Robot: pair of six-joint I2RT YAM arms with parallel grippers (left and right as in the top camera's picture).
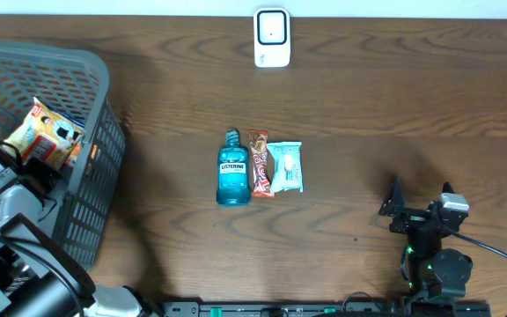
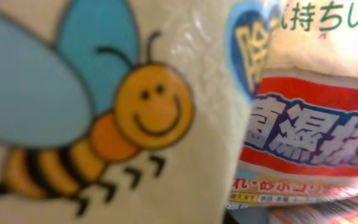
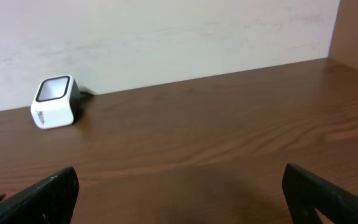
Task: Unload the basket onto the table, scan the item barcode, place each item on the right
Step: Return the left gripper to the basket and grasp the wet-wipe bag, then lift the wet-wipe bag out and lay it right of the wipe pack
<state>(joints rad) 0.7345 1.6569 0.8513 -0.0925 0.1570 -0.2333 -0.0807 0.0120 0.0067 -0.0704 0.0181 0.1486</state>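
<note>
My left gripper [image 1: 9, 161] is down inside the grey basket [image 1: 99, 167], against a cream packet [image 1: 47, 132]. In the left wrist view that packet [image 2: 191, 162], printed with a smiling bee, fills the picture right up to the jaws and hides my fingers; the gripper is shut on it. No barcode shows. The white scanner [image 1: 271, 38] stands at the table's far edge, also seen as the scanner [image 3: 55, 101] at the left of the right wrist view. My right gripper [image 1: 419, 210] rests open at the front right, nothing between its fingers [image 3: 51, 196].
A blue Listerine bottle [image 1: 232, 169], a red snack bar [image 1: 259, 164] and a pale wipes pack [image 1: 286, 167] lie side by side mid-table. A red-and-blue label is on the bee packet in the basket.
</note>
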